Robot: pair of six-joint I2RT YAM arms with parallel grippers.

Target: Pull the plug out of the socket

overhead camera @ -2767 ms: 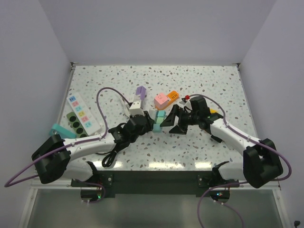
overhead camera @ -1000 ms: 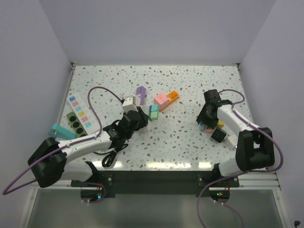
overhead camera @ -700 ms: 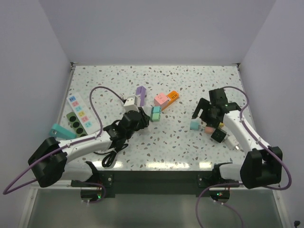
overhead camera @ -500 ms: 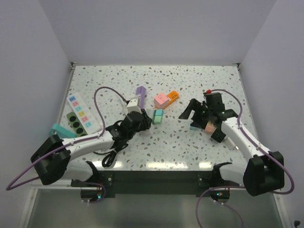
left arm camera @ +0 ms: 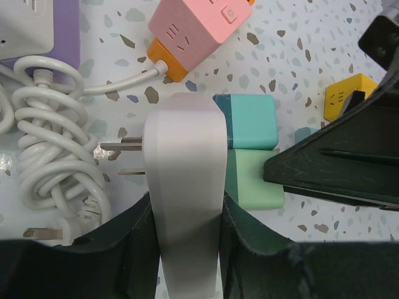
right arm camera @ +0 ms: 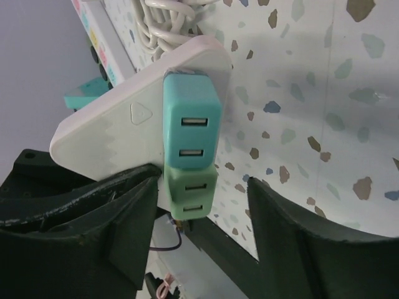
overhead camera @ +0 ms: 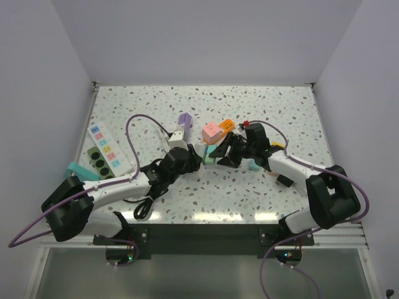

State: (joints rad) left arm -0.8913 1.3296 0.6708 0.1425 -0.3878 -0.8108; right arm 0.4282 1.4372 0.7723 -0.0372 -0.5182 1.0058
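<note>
Bracing the socket [left arm camera: 187, 174] against the pull, your left fingers [left arm camera: 140, 249] clench it, while your right fingers [right arm camera: 118, 230], spread and gripping nothing, straddle the green plug [right arm camera: 190, 190], ready to grab it.

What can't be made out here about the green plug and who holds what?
Right wrist view: the green plug, between the right gripper's jaws, has its pins hidden inside the white socket block.
Left wrist view: one jaw of the right gripper covers the green plug's far side; the bottom edge cuts off the left gripper.
Top view: the green plug is too small, partly under the right gripper, to judge contact.
</note>
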